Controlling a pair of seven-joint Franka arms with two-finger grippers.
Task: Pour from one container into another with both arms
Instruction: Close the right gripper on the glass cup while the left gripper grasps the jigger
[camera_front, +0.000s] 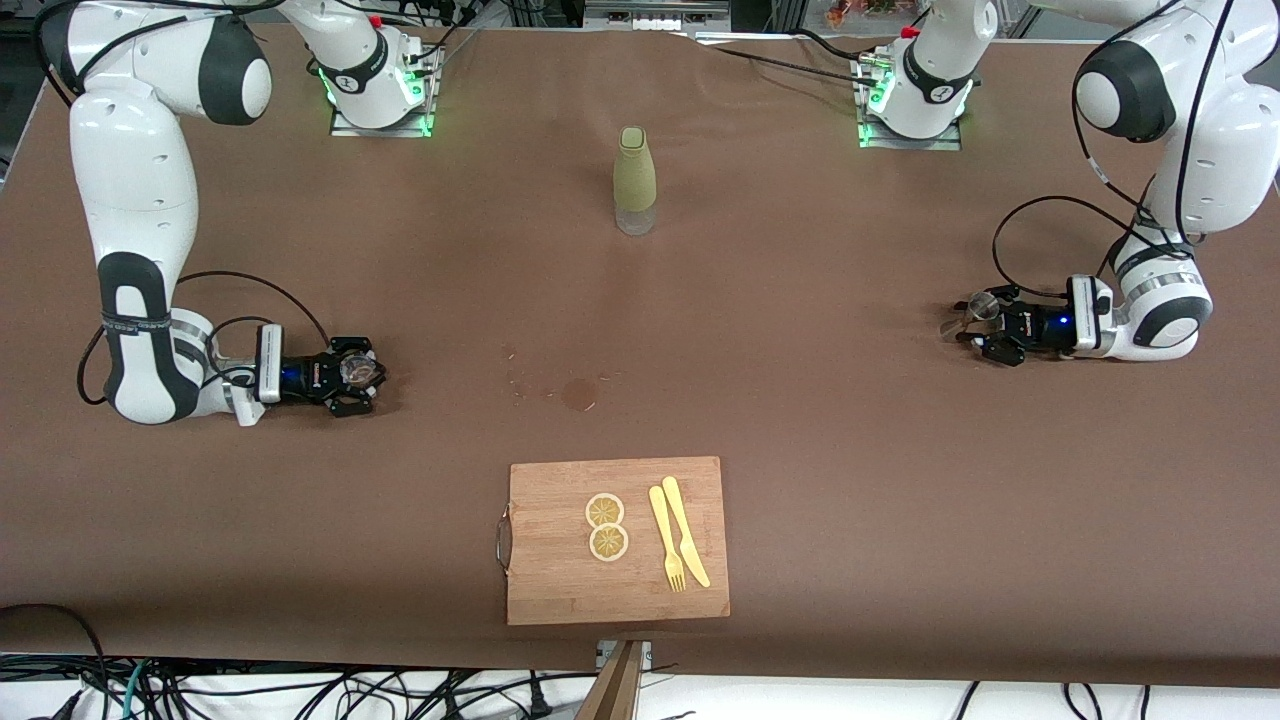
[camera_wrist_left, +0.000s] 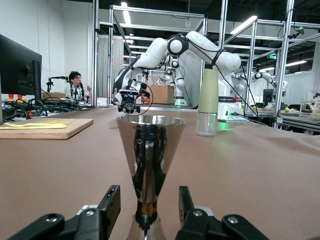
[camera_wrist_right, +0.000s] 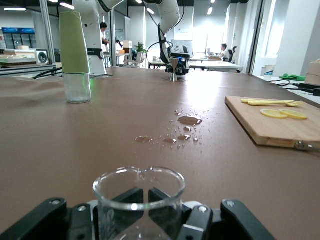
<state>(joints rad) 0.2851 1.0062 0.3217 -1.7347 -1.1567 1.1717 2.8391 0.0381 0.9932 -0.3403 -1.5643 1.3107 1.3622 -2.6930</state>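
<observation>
The small clear glass tumbler (camera_front: 356, 369) stands on the brown table toward the right arm's end. My right gripper (camera_front: 365, 377) lies low and level there, shut on the tumbler (camera_wrist_right: 112, 210), whose open rim fills the right wrist view. The steel hourglass jigger (camera_front: 978, 312) stands upright toward the left arm's end. My left gripper (camera_front: 975, 335) reaches in level at table height, and its fingers (camera_wrist_left: 114, 200) flank the jigger's (camera_wrist_left: 150, 145) narrow waist with a gap on each side, so it is open.
An olive-green sleeved bottle (camera_front: 635, 180) stands mid-table near the bases. Wet spots (camera_front: 578, 393) mark the cloth at the centre. A wooden cutting board (camera_front: 560, 585) near the front edge carries two lemon slices (camera_front: 606, 525) and a yellow fork and knife (camera_front: 678, 545).
</observation>
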